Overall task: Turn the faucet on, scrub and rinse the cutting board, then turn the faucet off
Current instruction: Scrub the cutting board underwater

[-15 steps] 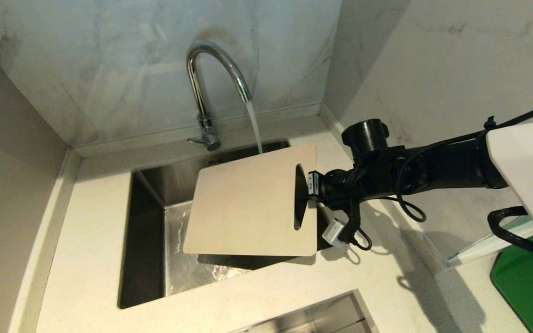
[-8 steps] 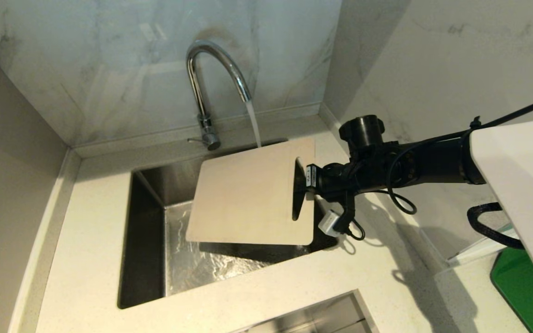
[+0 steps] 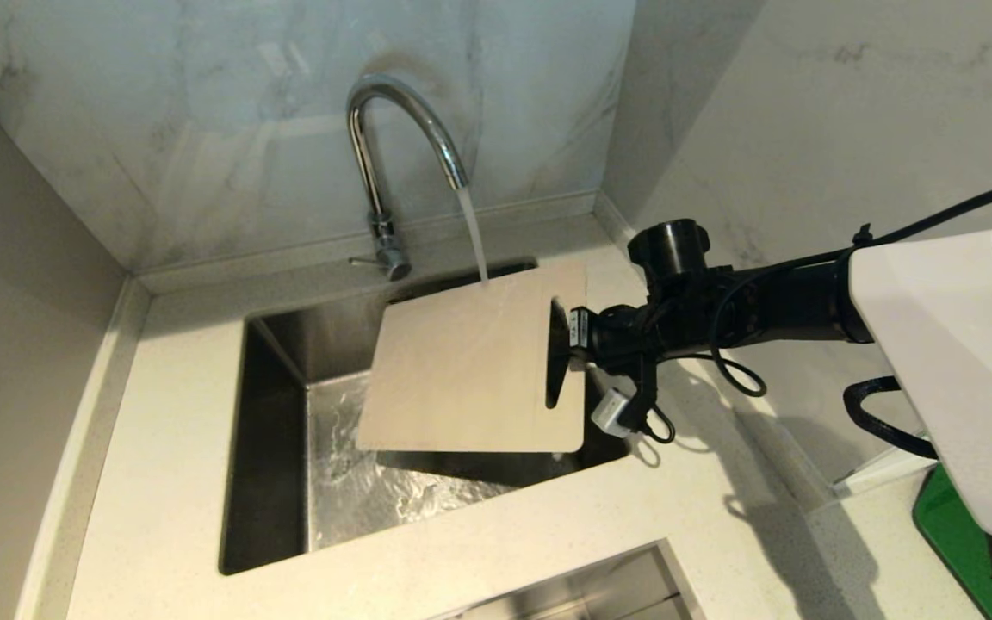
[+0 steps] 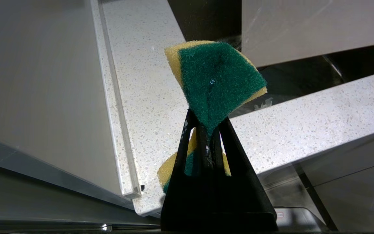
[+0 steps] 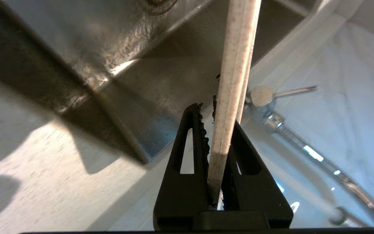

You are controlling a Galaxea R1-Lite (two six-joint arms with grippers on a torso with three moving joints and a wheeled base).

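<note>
1. Right gripper (image 3: pixel 567 349) pinches the board (image 3: pixel 470 362) by its slotted end — edge between the fingers (image 5: pixel 190 152).
2. Board reaches away from it over the sink (image 3: pixel 272 448), under the faucet (image 3: pixel 393 129) stream.
3. Left gripper (image 4: pixel 206 130) — clamped on a sponge (image 4: pixel 214 79).

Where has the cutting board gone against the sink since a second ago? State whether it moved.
Yes. The cutting board, held by the right claw, has moved toward the faucet; its left edge has shifted right over the sink.
</note>
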